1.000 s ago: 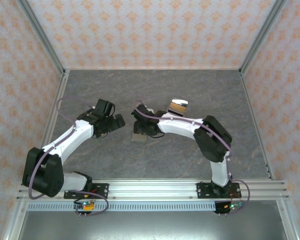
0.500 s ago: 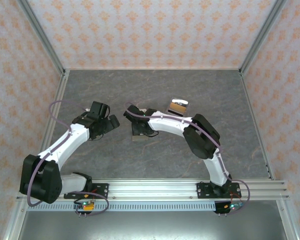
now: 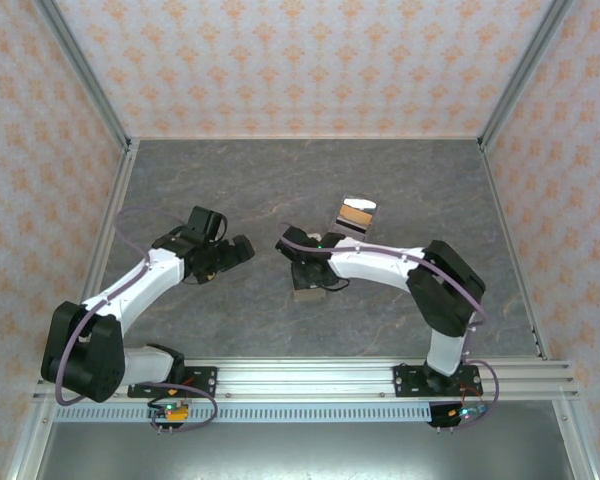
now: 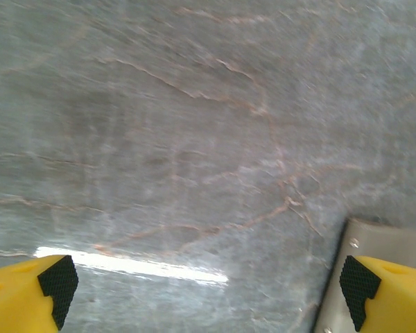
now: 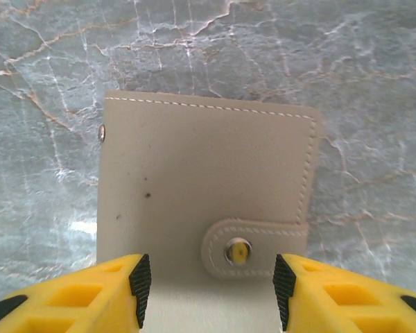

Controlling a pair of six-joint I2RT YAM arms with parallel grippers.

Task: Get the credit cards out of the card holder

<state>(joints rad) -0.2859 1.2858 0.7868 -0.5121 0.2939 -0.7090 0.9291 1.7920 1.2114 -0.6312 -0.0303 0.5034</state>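
In the right wrist view the right gripper [image 5: 208, 284] stands with its 2 yellow fingers [image 5: 69, 298] part-way apart at 6 o'clock, nothing pinched between the black pads [image 5: 140, 281]. The card holder [image 5: 194, 173] lies flat on the marbled table [image 5: 374, 83], folded shut, running from under the pads toward 12 o'clock; it is wider than the gap. Its snap tab [image 5: 253, 246] wraps in from the 3 o'clock edge and ends just ahead of the gap. The holder's near edge is cut off by the frame, its inside is hidden by the fold, and whether the pads touch the cover I cannot tell.

In the left wrist view the left gripper [image 4: 208, 281] gapes wide over the table, fingers at 7 and 5 o'clock, a pale corner of the card holder [image 4: 381, 243] peeking out behind the 5 o'clock one.

From above, the card holder [image 3: 305, 295] is a small pale patch at 6 o'clock of the right gripper [image 3: 306, 283], mostly covered; a glossy clear piece [image 3: 357, 213] stands farther off at 1 o'clock
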